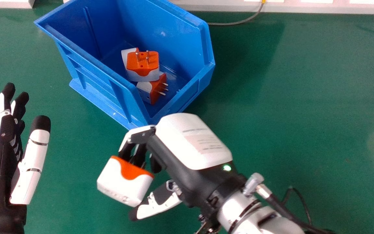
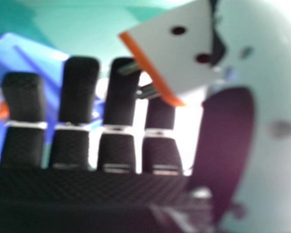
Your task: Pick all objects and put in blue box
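Head view: the blue box sits on a green tabletop.

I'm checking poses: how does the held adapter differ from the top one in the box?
The held adapter is outside the blue box; the top adapter is inside. The held adapter's pins point toward the right hand's fingers, the top adapter's upward. Both are white and orange.

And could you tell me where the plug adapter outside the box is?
In the head view, the adapter is left of centre, held in the right hand, nearer the robot than the box.
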Motion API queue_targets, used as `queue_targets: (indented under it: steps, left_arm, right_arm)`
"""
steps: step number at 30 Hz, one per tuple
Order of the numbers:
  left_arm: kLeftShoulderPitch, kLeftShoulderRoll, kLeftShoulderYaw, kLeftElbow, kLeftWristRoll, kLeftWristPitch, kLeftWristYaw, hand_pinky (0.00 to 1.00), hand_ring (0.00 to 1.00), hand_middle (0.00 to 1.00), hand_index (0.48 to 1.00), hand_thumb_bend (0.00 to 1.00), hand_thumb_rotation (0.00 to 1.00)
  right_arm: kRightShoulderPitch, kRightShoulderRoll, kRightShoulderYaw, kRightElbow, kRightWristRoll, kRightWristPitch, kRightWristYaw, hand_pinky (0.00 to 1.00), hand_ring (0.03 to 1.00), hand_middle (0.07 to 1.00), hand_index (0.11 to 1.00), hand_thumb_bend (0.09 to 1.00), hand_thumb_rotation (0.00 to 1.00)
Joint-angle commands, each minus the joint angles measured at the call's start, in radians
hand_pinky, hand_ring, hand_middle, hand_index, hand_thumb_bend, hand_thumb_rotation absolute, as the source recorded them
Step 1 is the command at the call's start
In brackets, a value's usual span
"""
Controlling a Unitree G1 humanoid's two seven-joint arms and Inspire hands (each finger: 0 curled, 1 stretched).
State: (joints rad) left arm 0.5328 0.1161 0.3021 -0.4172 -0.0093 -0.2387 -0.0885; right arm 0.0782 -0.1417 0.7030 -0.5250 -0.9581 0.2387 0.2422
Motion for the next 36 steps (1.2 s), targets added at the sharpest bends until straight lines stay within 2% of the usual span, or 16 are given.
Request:
queue_targets:
  steps: [1, 3, 5, 9, 12, 16, 20, 23, 24, 25, 29, 31, 34, 36]
  left_arm:
    - [-0.005, 0.008, 0.016, -0.01, -0.008, -0.023, 0.003, 1.0, 0.99, 0.97, 1.0, 0.46, 0.96]
    - [-0.008, 0.01, 0.017, -0.01, -0.002, -0.021, 0.005, 1.0, 0.99, 0.97, 1.0, 0.46, 0.96]
    - [-0.011, 0.008, 0.016, -0.011, -0.003, -0.023, 0.006, 1.0, 0.99, 0.97, 1.0, 0.46, 0.96]
    - [-0.011, 0.005, 0.012, -0.023, 0.003, -0.007, 0.009, 1.0, 0.99, 0.97, 1.0, 0.45, 0.96]
    - [-0.017, 0.01, 0.013, -0.021, 0.0, -0.007, 0.005, 1.0, 0.98, 0.97, 1.0, 0.44, 0.96]
    - [-0.021, 0.007, 0.013, -0.013, -0.001, -0.013, 0.007, 1.0, 0.98, 0.97, 1.0, 0.44, 0.96]
    - [-0.025, 0.003, 0.008, -0.013, 0.009, -0.008, 0.013, 1.0, 0.98, 0.97, 1.0, 0.43, 0.96]
    - [-0.035, 0.005, 0.006, -0.008, 0.01, -0.012, 0.013, 1.0, 0.98, 0.96, 1.0, 0.44, 0.96]
    - [-0.037, 0.005, 0.007, -0.008, 0.018, -0.008, 0.017, 1.0, 0.98, 0.96, 1.0, 0.44, 0.96]
    - [-0.04, 0.006, 0.008, -0.003, 0.02, -0.01, 0.018, 1.0, 0.98, 0.96, 1.0, 0.44, 0.96]
    - [-0.047, 0.009, 0.011, 0.006, 0.009, -0.014, 0.014, 1.0, 0.97, 0.96, 1.0, 0.44, 0.95]
    - [-0.053, 0.011, 0.013, 0.018, 0.005, -0.027, 0.012, 1.0, 0.97, 0.96, 1.0, 0.44, 0.95]
    - [-0.056, 0.011, 0.015, 0.027, 0.009, -0.036, 0.015, 1.0, 0.97, 0.96, 0.999, 0.43, 0.94]
    - [-0.054, 0.015, 0.016, 0.027, 0.015, -0.038, 0.014, 0.99, 0.97, 0.96, 0.997, 0.43, 0.94]
  right_arm:
    - [0.034, -0.003, -0.019, -0.063, -0.005, -0.034, -0.036, 0.23, 0.362, 0.468, 0.524, 0.506, 0.0]
    - [0.051, -0.016, -0.042, -0.079, -0.012, -0.047, -0.049, 0.23, 0.358, 0.464, 0.527, 0.506, 0.0]
    - [0.064, -0.029, -0.064, -0.102, -0.009, -0.052, -0.038, 0.22, 0.355, 0.461, 0.528, 0.505, 0.0]
    - [0.087, -0.053, -0.113, -0.139, -0.009, -0.069, -0.038, 0.22, 0.348, 0.457, 0.524, 0.504, 0.0]
    - [0.105, -0.069, -0.156, -0.161, -0.013, -0.073, -0.031, 0.22, 0.343, 0.452, 0.522, 0.504, 0.0]
    - [0.122, -0.084, -0.226, -0.187, 0.007, -0.079, -0.027, 0.22, 0.343, 0.454, 0.531, 0.503, 0.0]
    - [0.11, -0.083, -0.297, -0.198, 0.044, -0.086, -0.028, 0.24, 0.357, 0.465, 0.535, 0.5, 0.0]
    - [0.077, -0.083, -0.338, -0.19, 0.071, -0.096, -0.022, 0.25, 0.366, 0.472, 0.54, 0.497, 0.0]
    - [0.059, -0.083, -0.347, -0.184, 0.07, -0.093, -0.018, 0.25, 0.366, 0.472, 0.54, 0.497, 0.0]
    - [0.04, -0.079, -0.352, -0.175, 0.067, -0.091, -0.016, 0.25, 0.366, 0.472, 0.54, 0.497, 0.0]
    - [-0.029, -0.066, -0.358, -0.128, 0.062, -0.097, -0.028, 0.26, 0.379, 0.475, 0.548, 0.491, 0.0]
    - [-0.058, -0.058, -0.355, -0.104, 0.053, -0.098, -0.037, 0.27, 0.383, 0.48, 0.55, 0.49, 0.0]
    - [-0.109, -0.035, -0.348, -0.059, 0.038, -0.097, -0.055, 0.27, 0.386, 0.483, 0.551, 0.489, 0.0]
    - [-0.141, -0.024, -0.344, -0.03, 0.033, -0.102, -0.067, 0.27, 0.389, 0.486, 0.552, 0.489, 0.0]
